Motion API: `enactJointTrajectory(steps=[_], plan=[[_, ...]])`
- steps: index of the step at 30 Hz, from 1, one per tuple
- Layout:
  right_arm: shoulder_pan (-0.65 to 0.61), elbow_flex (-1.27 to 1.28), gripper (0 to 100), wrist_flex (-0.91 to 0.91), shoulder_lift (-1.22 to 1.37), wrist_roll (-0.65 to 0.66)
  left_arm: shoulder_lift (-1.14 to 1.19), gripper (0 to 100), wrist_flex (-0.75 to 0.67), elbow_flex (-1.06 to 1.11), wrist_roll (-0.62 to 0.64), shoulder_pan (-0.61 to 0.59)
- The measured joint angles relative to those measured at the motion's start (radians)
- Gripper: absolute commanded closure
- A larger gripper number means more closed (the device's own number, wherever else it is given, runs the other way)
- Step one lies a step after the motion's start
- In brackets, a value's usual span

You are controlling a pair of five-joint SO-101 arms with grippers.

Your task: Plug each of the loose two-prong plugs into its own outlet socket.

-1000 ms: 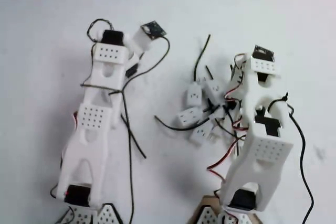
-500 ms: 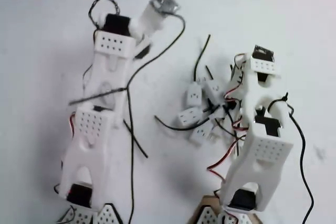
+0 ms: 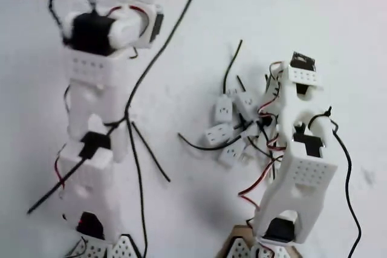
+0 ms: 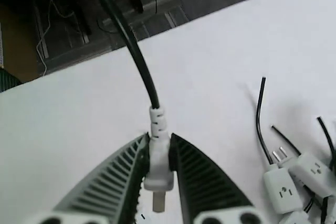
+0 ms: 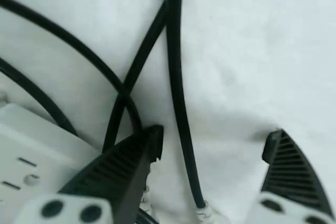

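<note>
Over the far left of the white desk (image 3: 338, 22), the left arm (image 3: 91, 83) stands tall above the surface. The left jaws are clamped on a white two-prong plug (image 4: 157, 167), pinching its body from both sides. A metal blade shows at the wrist end, and the plug's black cord (image 4: 131, 51) leaves the other end toward the desk's far edge. Near the middle of the desk, well apart from the held plug, a huddle of white socket blocks (image 3: 223, 110) lies tangled with short black cord ends (image 3: 231, 64). From the left wrist, two of those blocks (image 4: 282, 192) show their slotted faces. The right arm (image 3: 300, 173) is folded low just beside the huddle, on its right, with red wiring (image 3: 257, 182) looping from its side. The right jaws are spread wide at desk level and grip nothing. A thin black lead (image 5: 178, 77) runs through the gap between them, and a pale slotted block (image 5: 23, 156) lies just beside one jaw, with more black leads crossing over the desk next to it.
</note>
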Motion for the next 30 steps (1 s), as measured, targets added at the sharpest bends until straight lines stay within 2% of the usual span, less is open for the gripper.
enactJointTrajectory(steps=[8,14,20,24,30], plan=[[-0.009,0.0,67.6,0.0,0.0,0.0,-0.278,98,0.003,0.009,0.095,0.068],[-0.009,0.0,67.6,0.0,0.0,0.0,-0.41,98,0.003,0.012,0.152,0.068],[-0.029,0.0,67.6,0.0,0.0,-0.003,-0.568,98,0.003,0.012,0.262,0.068],[-0.054,0.0,67.6,0.0,-0.014,-0.003,-0.657,98,0.003,0.012,0.284,0.068],[-0.172,-0.161,67.6,0.175,-0.123,-0.003,-0.798,98,-0.008,0.011,0.285,0.068]])
